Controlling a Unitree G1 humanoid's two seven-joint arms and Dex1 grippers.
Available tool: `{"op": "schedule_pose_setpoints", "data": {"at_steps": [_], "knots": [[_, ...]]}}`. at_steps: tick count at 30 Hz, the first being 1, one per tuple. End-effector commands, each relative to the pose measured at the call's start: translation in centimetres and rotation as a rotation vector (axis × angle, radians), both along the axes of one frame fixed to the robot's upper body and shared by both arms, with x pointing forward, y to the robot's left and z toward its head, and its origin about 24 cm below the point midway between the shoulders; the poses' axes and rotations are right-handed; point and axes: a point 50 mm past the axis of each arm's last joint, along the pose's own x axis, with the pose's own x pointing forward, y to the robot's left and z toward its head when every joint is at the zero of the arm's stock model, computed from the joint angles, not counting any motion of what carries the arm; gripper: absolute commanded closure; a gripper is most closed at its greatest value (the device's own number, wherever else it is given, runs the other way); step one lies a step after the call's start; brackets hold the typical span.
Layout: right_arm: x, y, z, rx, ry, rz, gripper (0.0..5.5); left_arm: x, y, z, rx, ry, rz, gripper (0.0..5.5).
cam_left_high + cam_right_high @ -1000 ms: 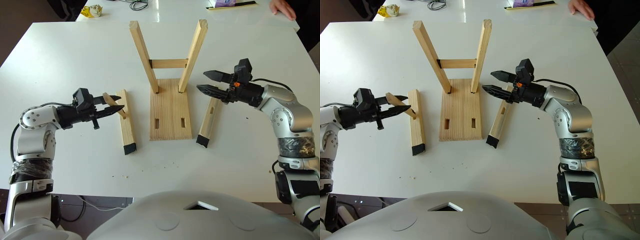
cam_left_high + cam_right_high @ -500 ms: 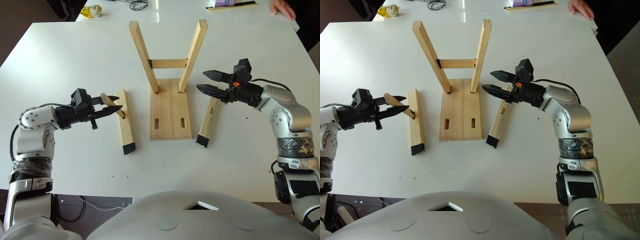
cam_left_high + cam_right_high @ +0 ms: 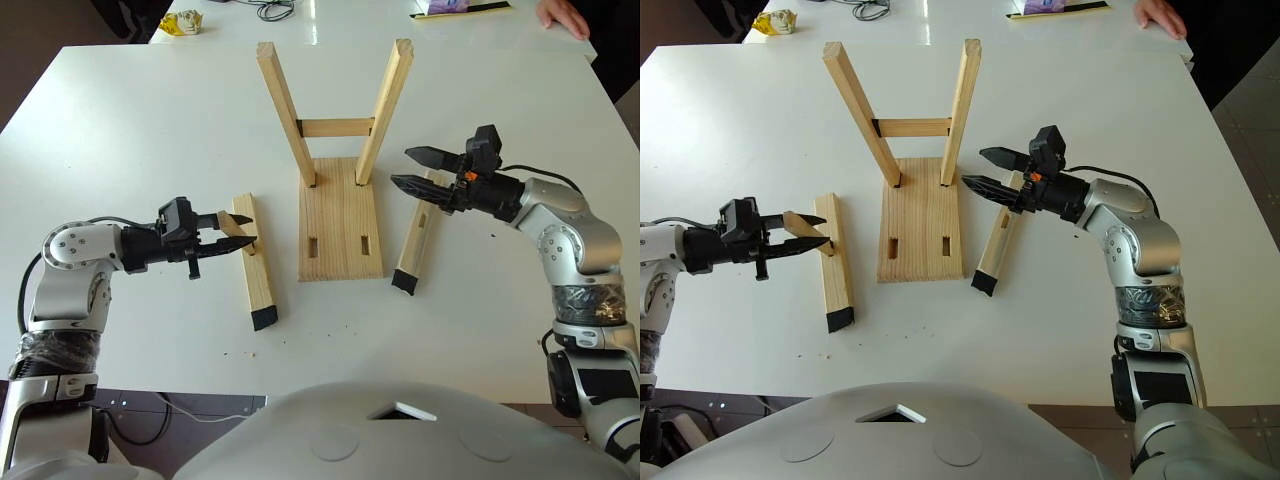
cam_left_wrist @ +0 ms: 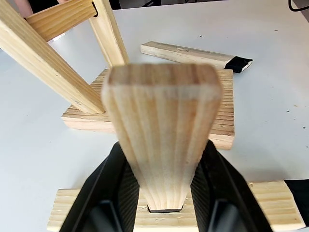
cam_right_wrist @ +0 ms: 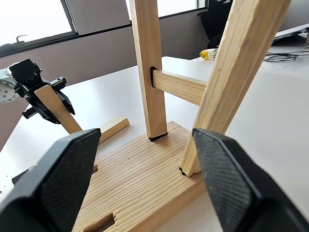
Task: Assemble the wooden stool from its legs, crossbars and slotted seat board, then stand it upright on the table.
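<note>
Left loose leg (image 3: 256, 275): it lies flat on the counter (image 3: 130, 120) just left of the seat board, black cap towards you. Since a second ago the whole leg has slid nearer to you.
Left pincer (image 3: 238, 230): you have it clenched on the short crossbar (image 4: 161, 140), whose free end meets the left loose leg. It has come nearer and towards the seat board over the last second, and the leg has shifted with it.
Right loose leg (image 3: 412, 250): it lies flat just right of the seat board, black cap near, in the same place as before.
Seat board (image 3: 340, 225): it lies flat mid-counter, with the two near slots open.
Right pincer (image 3: 400, 166): it is released, fingers spread, and hovers over the far end of the right loose leg, beside the upright legs. It has barely moved since the earlier frame.
Upright legs (image 3: 287, 112): they stand in the far slots of the seat board, splayed and joined by the fitted crossbar (image 3: 337, 127).
Hard to make out: you cannot tell whether the short crossbar's end sits in the left loose leg's slot or only touches it. The right pincer partly covers the far end of the right loose leg. The right wrist view cuts off the tops of the upright legs.
</note>
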Motion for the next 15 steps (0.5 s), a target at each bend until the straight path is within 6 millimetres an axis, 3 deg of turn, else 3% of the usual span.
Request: {"op": "schedule_pose_setpoints", "data": {"at_steps": [1, 7, 15], "knots": [[-0.8, 0.2, 0.0, 0.026, 0.009, -0.021, 1.99, -1.1, 0.1, -1.8, 0.051, 0.173, -0.024, 4.19], [-1.4, 1.1, 0.7, 0.073, 0.005, -0.037, 1.99, -0.6, -0.1, -3.0, 0.135, 0.265, -0.085, 4.19], [-1.9, 0.7, 0.5, 0.09, 0.023, -0.092, 1.99, -1.2, -0.5, -3.9, 0.168, 0.216, -0.104, 4.19]]}}
